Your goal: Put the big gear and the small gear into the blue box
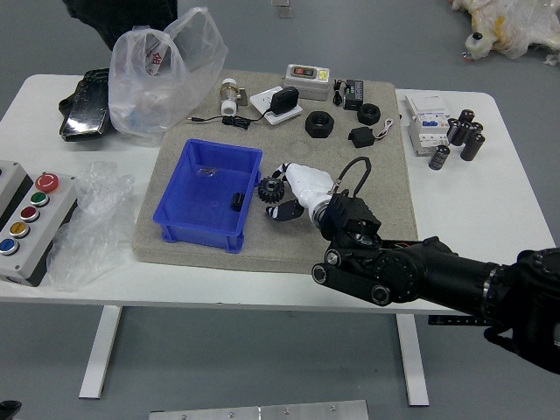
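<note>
Black gear [270, 190], big or small I can't tell, sits on the mat [289, 255] just outside the blue box's [198, 233] right wall. The right hand's [331, 203] fingers [286, 211] are spread around it, with no firm grip showing. Closing unevenly could shove it against the wall; a shallow pinch or low lift could drop it at the rim. The left hand [9, 409] rests at the near left corner.

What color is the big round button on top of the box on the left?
The top button is red; it shows best in the head view.
</note>
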